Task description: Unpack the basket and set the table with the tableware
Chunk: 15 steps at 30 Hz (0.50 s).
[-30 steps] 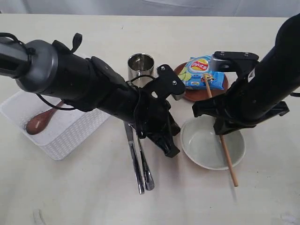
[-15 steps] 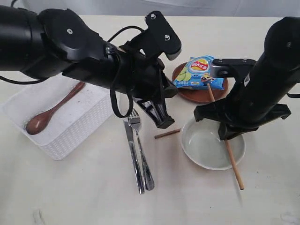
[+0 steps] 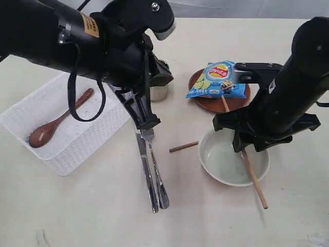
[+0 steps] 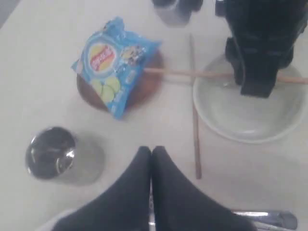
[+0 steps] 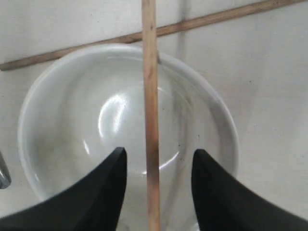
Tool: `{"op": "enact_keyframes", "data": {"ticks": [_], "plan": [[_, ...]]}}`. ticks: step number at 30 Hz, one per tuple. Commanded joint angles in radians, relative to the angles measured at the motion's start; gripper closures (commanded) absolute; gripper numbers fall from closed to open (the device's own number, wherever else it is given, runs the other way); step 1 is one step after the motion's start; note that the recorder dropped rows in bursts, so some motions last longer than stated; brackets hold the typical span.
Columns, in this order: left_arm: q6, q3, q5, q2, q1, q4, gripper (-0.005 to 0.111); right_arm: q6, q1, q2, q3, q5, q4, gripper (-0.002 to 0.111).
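My left gripper [image 3: 147, 123] [image 4: 151, 150] is shut and empty, hanging above the top ends of the steel knife [image 3: 146, 175] and fork [image 3: 157, 172], which lie side by side on the table [image 3: 77, 216]. The white basket [image 3: 77, 154] at the left holds the wooden spoon [image 3: 51, 126]. My right gripper [image 3: 247, 144] [image 5: 156, 156] stands open over the pale bowl [image 3: 221, 157] [image 5: 72, 144], straddling without touching a chopstick [image 3: 253, 177] [image 5: 150, 96] that lies across it. A second chopstick [image 3: 183, 146] [image 4: 195, 120] lies on the table. The steel cup [image 3: 158, 92] [image 4: 50, 154] is partly hidden by my left arm.
A blue chip bag [image 3: 216, 80] [image 4: 113, 57] lies on the brown plate [image 3: 216, 104] [image 4: 149, 84] behind the bowl. The left arm's bulk hangs over the basket's far side.
My left arm has swung up and left toward the basket, uncovering the fork, knife and the loose chopstick. The right gripper has hardly moved; the chopstick across the bowl shifted slightly.
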<state>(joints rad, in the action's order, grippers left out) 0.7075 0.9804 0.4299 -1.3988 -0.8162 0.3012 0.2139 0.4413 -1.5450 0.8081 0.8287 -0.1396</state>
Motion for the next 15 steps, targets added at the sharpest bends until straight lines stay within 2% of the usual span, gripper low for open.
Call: {"op": "enact_keyframes", "data": {"ticks": [1, 2, 5, 6, 8, 10, 11, 13, 15], "plan": [[-0.25, 0.004, 0.104, 0.017, 0.018, -0.265, 0.107, -0.008, 0.002, 0.051, 0.041, 0.013, 0.01, 0.066], [-0.391, 0.004, 0.167, 0.017, 0.078, -0.301, 0.107, -0.013, 0.002, 0.075, 0.063, 0.021, 0.01, 0.066], [-0.55, 0.004, 0.26, 0.006, 0.228, -0.292, 0.104, -0.02, 0.002, 0.115, 0.097, 0.027, 0.008, 0.066], [-0.573, 0.004, 0.27, 0.003, 0.27, -0.286, 0.099, -0.023, 0.002, 0.129, 0.106, 0.027, 0.008, 0.066], [-0.578, 0.004, 0.278, -0.011, 0.357, -0.242, 0.08, -0.027, 0.002, 0.151, 0.128, 0.042, 0.008, 0.066], [-0.56, 0.004, 0.273, -0.035, 0.395, -0.202, 0.058, -0.035, 0.002, 0.167, 0.141, 0.05, 0.008, 0.066], [-0.528, 0.004, 0.271, -0.052, 0.395, -0.186, 0.051, -0.042, 0.002, 0.176, 0.145, 0.056, 0.008, 0.066], [-0.457, 0.004, 0.282, -0.095, 0.383, -0.154, 0.053, -0.054, 0.002, 0.185, 0.146, 0.062, 0.008, 0.066], [-0.441, 0.004, 0.291, -0.149, 0.362, -0.184, 0.063, -0.068, 0.002, 0.193, 0.146, 0.073, 0.011, 0.066]]}}
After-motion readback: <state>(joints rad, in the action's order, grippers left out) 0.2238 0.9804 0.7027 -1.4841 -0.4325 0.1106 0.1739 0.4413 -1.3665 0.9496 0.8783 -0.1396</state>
